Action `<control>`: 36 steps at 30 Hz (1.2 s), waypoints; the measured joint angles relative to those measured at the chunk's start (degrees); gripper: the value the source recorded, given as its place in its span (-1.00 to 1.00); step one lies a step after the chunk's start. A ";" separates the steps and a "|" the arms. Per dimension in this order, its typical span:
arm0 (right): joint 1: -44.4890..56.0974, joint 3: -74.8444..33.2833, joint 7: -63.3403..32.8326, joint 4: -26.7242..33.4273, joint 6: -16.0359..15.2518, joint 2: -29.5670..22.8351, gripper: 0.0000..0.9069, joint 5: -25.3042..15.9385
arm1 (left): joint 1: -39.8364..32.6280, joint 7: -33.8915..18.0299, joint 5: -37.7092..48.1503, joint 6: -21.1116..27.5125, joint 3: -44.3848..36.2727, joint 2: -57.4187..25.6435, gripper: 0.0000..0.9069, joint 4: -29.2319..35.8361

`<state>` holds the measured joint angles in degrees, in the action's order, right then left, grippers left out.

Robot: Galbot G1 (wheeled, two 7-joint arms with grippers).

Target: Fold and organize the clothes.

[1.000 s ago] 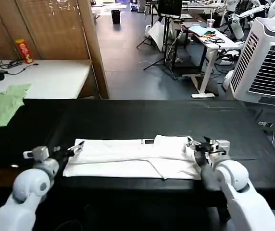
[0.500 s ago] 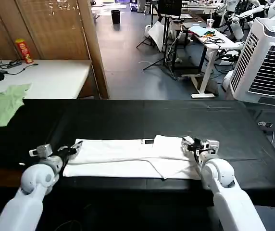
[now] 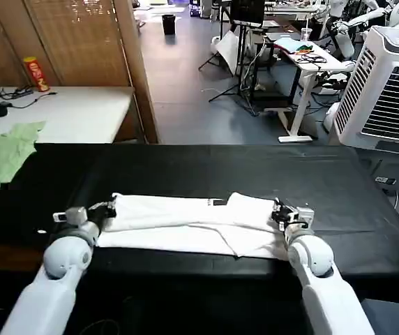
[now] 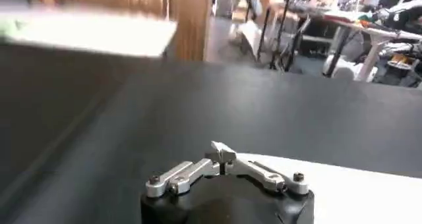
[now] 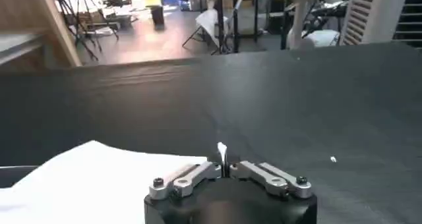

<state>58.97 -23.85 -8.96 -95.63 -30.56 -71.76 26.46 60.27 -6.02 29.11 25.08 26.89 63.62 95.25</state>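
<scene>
Two hands: both of mine were at work, my left hand point(image 3: 107, 207) on the T-shirt's left end, my right hand point(image 3: 281, 210) on its right end.
Change: over the last second both hands had come down a little and closed on the white T-shirt point(image 3: 185, 222); the long ridge in the cloth looked much the same as before.
Meaning: I judged this to be the already folded strip being adjusted by its two ends.
Left hand state: in the left wrist view my left hand point(image 4: 223, 154) had its fingertips drawn together, white cloth at the tips; I took it as clamped on the T-shirt.
Right hand state: in the right wrist view my right hand point(image 5: 223, 158) was also pinched together, with a sliver of white fabric standing between the tips.
T-shirt place: it lay across the near middle of the black tabletop, long side running left to right, neck label toward the far edge.
Edges: the near tabletop edge sat just beside the shirt's lower fold.
Open room: bare black surface stretched well beyond the shirt toward the far edge and on both sides.
Neighbour: a pale green garment point(image 3: 1, 157) lay at the far left, well apart.
</scene>
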 joint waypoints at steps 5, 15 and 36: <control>1.05 -0.68 1.05 -1.43 -0.13 1.02 0.94 -0.04 | -1.44 0.73 -1.21 -0.34 -0.26 -0.09 0.94 -1.54; 4.03 -2.59 0.73 -5.77 -1.41 3.41 0.94 3.03 | -1.90 0.40 5.78 0.34 1.20 -2.31 0.94 -2.01; 11.85 -8.06 0.68 -20.63 -1.69 5.68 0.94 6.86 | 12.96 0.53 8.21 -0.97 5.63 0.42 -0.66 6.65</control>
<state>70.82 -31.91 -8.28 -116.26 -32.25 -66.08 33.32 73.22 -5.49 37.32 24.11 32.52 64.03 101.90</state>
